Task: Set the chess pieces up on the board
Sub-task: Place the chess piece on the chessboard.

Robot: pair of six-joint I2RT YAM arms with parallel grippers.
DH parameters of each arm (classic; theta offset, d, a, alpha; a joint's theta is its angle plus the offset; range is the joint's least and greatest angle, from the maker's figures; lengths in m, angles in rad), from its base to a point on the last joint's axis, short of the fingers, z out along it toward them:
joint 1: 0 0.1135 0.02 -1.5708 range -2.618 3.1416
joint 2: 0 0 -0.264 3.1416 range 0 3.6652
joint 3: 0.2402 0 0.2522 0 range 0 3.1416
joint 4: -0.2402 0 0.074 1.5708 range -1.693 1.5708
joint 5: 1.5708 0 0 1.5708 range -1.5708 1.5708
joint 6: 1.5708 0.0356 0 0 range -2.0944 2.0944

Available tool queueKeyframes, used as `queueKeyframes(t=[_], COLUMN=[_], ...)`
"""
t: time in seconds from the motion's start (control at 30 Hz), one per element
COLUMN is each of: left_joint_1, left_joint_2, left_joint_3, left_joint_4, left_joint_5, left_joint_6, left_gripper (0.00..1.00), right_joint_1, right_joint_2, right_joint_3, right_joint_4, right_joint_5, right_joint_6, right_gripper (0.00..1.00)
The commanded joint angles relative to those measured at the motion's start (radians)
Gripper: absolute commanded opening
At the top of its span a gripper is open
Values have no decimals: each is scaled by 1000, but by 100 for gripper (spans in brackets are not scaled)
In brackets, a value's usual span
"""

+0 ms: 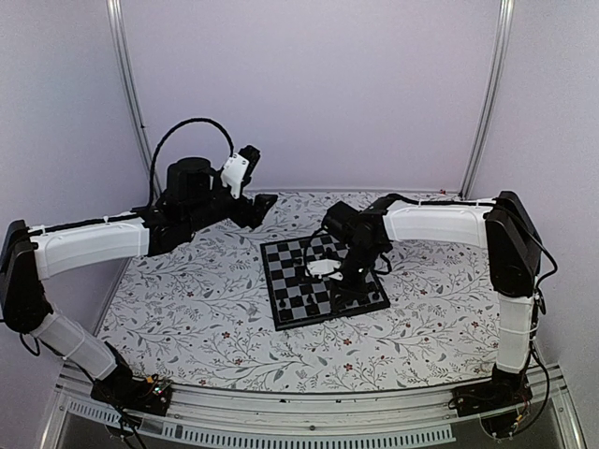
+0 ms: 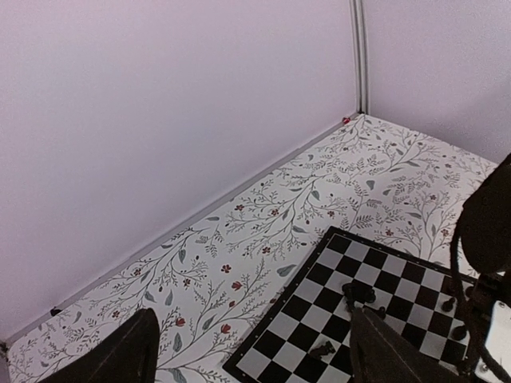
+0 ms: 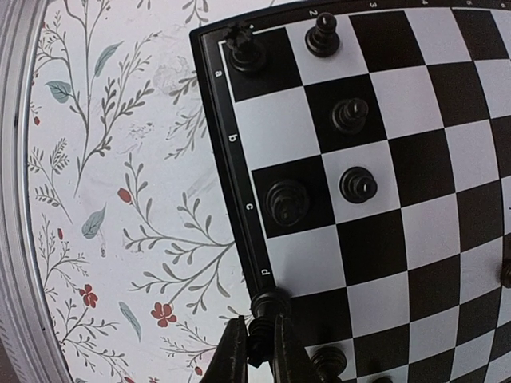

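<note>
The board (image 1: 298, 281) with black and pale checks lies in the middle of the table. My right gripper (image 3: 259, 325) is shut on a black chess piece (image 3: 270, 304), held over the board's (image 3: 415, 159) edge by the letter d. Several other chess pieces stand on nearby squares, among them one (image 3: 287, 200) on row c and one (image 3: 246, 49) in the corner. In the top view the right gripper (image 1: 348, 285) hangs over the board's right side. My left gripper (image 2: 255, 363) is open and empty, raised beyond the board's (image 2: 319, 287) far-left corner. No pieces show there.
A flowered cloth (image 1: 187, 309) covers the table. Pale walls (image 1: 328, 84) close the back and sides, with a metal rail (image 1: 281, 398) along the near edge. The right arm (image 2: 487, 223) fills the right edge of the left wrist view.
</note>
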Motion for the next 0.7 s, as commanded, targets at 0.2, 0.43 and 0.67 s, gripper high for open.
queueKeyframes(t=[0.2,0.43,0.67], left_joint_1=[13,13,13], left_joint_2=[22,30,40], left_joint_3=[26,34,41], left_joint_4=[-20,-29,-36], left_joint_5=[39,59,59], left_joint_6=[1,-3,-6], left_gripper=[84,84,84], right_joint_1=[-28,-60,-69], right_joint_2=[7,8,30], right_joint_3=[26,42,69], right_joint_4=[-16,-23,-30], right_joint_5=[32,-1,-58], right_joint_6=[-1,5,12], right_gripper=[2,2,2])
